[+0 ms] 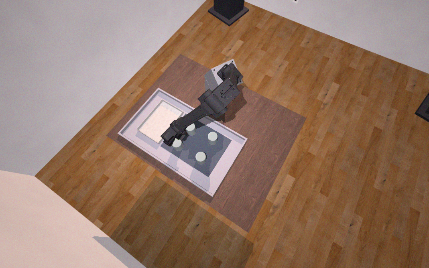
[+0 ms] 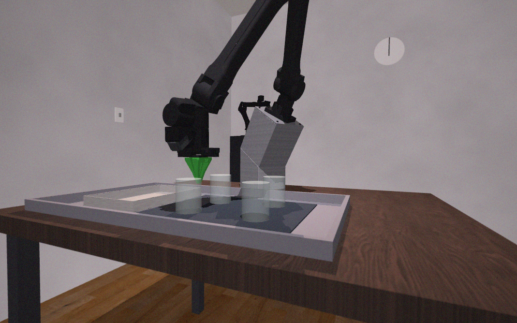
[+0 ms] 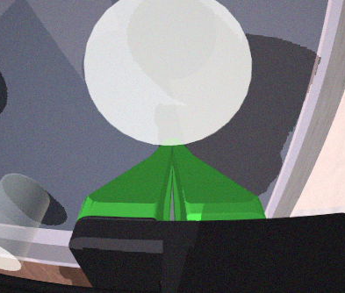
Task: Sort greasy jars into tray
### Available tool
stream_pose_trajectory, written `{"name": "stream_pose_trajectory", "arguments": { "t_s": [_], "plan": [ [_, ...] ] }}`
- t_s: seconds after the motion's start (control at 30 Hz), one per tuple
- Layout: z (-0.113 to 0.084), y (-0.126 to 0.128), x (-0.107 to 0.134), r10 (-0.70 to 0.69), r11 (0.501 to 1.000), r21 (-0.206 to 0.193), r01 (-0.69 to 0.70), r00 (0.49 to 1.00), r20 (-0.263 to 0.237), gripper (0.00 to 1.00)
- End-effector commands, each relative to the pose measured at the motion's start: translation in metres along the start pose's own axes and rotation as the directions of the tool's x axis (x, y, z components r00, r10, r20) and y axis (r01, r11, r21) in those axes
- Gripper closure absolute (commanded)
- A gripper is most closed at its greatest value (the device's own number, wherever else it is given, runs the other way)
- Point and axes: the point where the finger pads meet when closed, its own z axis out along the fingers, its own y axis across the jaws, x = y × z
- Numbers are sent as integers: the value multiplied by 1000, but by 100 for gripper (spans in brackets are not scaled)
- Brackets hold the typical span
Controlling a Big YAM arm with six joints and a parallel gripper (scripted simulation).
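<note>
Fingers: the green fingers are pressed together to a narrow point and nothing is pinched between them.
Gripper: the gripper (image 2: 197, 176) is pointed straight down; in the wrist view its tip is seen at the edge of a jar's flat upturned base, and in the exterior view it is seen just above and behind that jar's top. Whether the tip touches the glass cannot be told.
Jar under the tip: the nearest jar (image 3: 168, 65) is stood mouth down on the mat, at the corner closest to the tray.
Other jars: a second jar (image 1: 190, 128) is stood beside the forearm, a third jar (image 1: 212, 137) further along the mat, and a fourth jar (image 1: 200, 156) toward the front edge; all three are upright, apart from one another and on the mat.
Mat: the dark drying mat (image 1: 189, 153) is laid inside a rimmed steel worktop (image 1: 219, 176).
Tray: the pale tray (image 1: 149, 114) is set just beside the mat on the same worktop; no jar is seen in it.
Arm: the black arm (image 2: 232, 51) is reached over from a grey pedestal (image 2: 268, 148).
Support: the steel worktop is carried on a wooden table (image 2: 405, 240).
</note>
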Motion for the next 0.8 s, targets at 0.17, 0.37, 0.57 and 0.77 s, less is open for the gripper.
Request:
{"name": "stream_pose_trajectory", "arguments": {
  "t_s": [0.17,0.37,0.57,0.77],
  "plan": [
    [0,2,-10,-5,1000,3,5,1000,12,100],
    [0,2,5,-5,1000,3,5,1000,12,100],
    [0,2,13,-5,1000,3,5,1000,12,100],
    [0,2,13,-5,1000,3,5,1000,12,100]
  ]
}}
